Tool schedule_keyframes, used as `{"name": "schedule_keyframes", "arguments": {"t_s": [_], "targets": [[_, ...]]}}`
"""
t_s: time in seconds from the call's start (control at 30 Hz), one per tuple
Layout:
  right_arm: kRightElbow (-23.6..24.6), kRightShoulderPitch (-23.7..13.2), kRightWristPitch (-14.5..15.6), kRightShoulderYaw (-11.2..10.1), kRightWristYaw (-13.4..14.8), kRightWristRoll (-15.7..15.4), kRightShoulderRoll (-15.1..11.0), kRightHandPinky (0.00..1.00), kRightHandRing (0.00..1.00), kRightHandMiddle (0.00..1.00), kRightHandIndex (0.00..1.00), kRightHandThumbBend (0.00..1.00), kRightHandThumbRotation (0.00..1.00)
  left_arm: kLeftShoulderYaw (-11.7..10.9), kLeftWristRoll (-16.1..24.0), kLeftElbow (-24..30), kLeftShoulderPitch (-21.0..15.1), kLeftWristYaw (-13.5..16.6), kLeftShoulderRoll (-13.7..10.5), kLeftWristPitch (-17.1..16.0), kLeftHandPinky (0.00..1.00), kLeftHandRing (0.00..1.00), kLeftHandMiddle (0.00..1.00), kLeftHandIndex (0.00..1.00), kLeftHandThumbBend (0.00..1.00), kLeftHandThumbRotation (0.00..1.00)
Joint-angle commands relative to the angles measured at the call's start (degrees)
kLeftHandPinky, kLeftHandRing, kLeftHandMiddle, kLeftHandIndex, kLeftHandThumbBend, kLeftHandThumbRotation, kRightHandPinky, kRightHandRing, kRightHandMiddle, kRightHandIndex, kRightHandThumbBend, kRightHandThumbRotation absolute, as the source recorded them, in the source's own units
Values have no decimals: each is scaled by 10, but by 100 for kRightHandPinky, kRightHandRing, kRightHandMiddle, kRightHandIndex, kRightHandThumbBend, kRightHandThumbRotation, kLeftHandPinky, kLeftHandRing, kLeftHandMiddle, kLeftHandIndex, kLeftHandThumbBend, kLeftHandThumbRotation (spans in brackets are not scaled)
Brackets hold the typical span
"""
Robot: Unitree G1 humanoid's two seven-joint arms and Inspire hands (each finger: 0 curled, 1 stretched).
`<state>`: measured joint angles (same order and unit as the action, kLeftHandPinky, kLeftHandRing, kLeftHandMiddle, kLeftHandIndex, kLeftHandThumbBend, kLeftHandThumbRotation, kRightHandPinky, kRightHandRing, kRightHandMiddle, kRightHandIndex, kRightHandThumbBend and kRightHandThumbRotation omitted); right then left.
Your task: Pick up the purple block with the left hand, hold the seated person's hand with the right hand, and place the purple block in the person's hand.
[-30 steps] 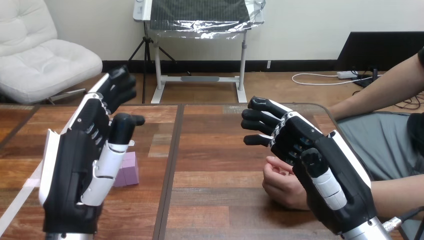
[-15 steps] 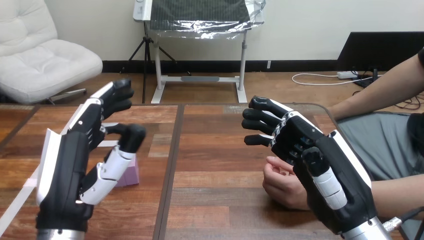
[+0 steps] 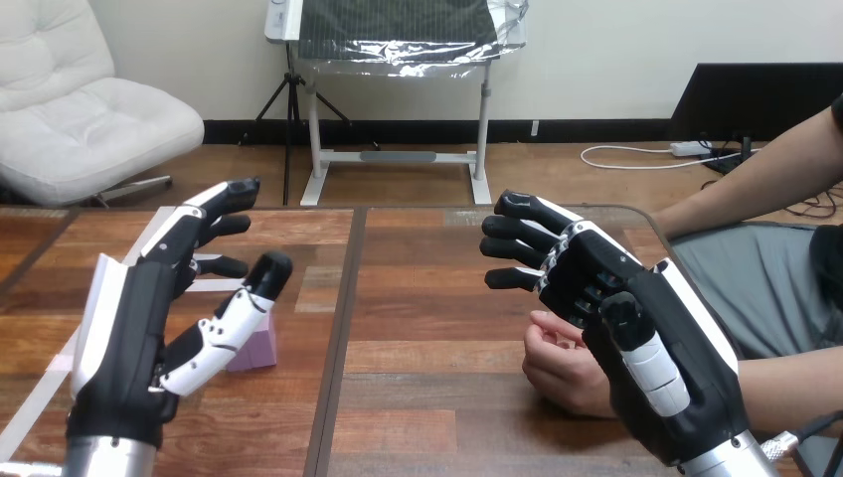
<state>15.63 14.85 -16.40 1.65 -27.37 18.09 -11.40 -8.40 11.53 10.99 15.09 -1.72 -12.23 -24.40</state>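
Note:
The purple block (image 3: pixel 256 345) lies on the wooden table at the left, partly hidden behind my left thumb. My left hand (image 3: pixel 139 328) hovers over it, open, with fingers stretched forward and thumb spread out to the right. At the right my right hand (image 3: pixel 636 338) is raised above the table, open, with its fingers loosely bent and pointing left. The person's hand (image 3: pixel 562 363) rests on the table in a loose fist just under and left of my right palm. I cannot tell whether the two touch.
The person's forearm (image 3: pixel 795 383) comes in from the right edge along the table's right side. A dark seam (image 3: pixel 343 328) runs down the tabletop between the two hands. A strip of white tape (image 3: pixel 214 285) lies under my left hand.
My left hand has tilted forward and down towards the purple block, and its fingers and thumb have closed slightly. My right hand and the person's hand have stayed still.

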Motion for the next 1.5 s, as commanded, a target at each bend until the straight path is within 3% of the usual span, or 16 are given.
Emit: {"name": "schedule_keyframes", "arguments": {"t_s": [0.0, 0.4, 1.2, 1.47], "targets": [[19, -37, -11, -2, 1, 6, 5, 75, 83, 83, 85, 96, 81, -7, 14, -31, -51, 6, -24, -5, 63, 78, 82, 80, 55, 63], [20, -36, -11, -2, 1, 7, 5, 75, 83, 83, 85, 97, 81, -10, 38, -85, -85, 8, -54, 14, 62, 79, 83, 82, 63, 62], [24, -31, -10, -4, 0, 11, 3, 75, 83, 83, 85, 97, 80, 10, 121, -195, -154, 35, -104, 49, 68, 83, 85, 83, 58, 56], [21, -31, -14, -6, 0, 9, 2, 76, 83, 83, 85, 97, 81, 20, 134, -239, -179, 47, -116, 49, 75, 83, 85, 83, 59, 51]]}}
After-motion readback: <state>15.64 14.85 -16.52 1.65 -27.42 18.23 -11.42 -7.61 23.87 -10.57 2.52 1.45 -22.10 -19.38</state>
